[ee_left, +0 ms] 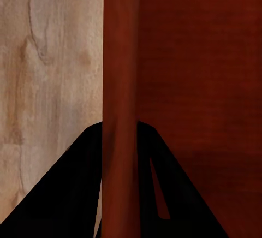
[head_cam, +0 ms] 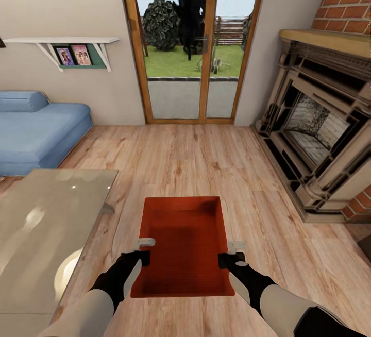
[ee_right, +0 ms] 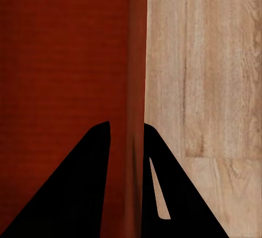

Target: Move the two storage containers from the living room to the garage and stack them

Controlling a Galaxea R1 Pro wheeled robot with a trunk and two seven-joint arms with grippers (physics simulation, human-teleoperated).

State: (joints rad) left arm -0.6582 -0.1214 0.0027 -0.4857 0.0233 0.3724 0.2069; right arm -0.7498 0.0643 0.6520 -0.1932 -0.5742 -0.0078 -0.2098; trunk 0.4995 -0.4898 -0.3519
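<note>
Where planks run, thin-walled container (head_cam: 183, 244)

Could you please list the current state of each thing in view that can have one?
storage container: topless, nothing in it, upright, held over the wood floor by both side walls.
left pincer: shut on the container's left wall.
right pincer: shut on the container's right wall.
glass doors: closed.
fireplace: unlit.
</note>
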